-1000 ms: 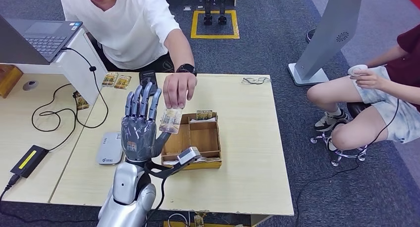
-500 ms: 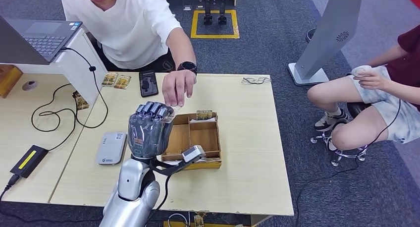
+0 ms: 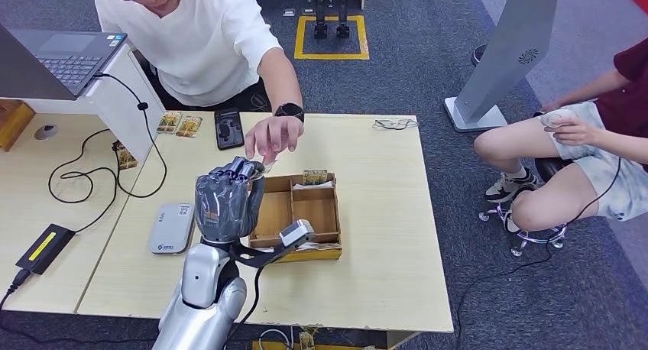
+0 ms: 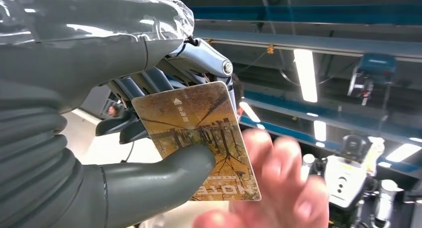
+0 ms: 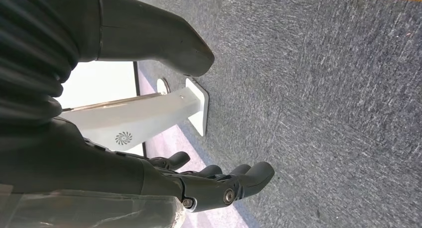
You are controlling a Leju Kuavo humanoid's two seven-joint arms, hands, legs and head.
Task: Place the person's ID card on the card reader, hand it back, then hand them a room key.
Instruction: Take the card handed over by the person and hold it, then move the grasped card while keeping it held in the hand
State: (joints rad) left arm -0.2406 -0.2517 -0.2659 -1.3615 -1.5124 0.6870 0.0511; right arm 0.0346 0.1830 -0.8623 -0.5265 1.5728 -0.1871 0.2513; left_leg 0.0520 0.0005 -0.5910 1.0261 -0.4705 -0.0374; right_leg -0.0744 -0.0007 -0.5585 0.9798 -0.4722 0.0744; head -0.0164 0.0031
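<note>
Since a second ago my left robot hand (image 3: 227, 201) has clenched around the ID card (image 4: 199, 133), pinned by its thumb above the counter (image 3: 382, 235). Next I'd keep that pinch firm and carry it low and left to the card reader (image 3: 170, 228), laying it flat. My right robot hand (image 5: 219, 188) hangs released.

Silver arm (image 3: 200, 304); grey plastic-wrapped left hand (image 3: 224, 205) (ribbed cover); dark fingers (image 4: 149, 81); black cable.

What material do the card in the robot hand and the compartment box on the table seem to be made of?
Card: probably glossy plastic, since it stays thin, stiff and flat with a printed picture in the left robot hand. Box: likely brown cardboard, with thin matte walls.
</note>
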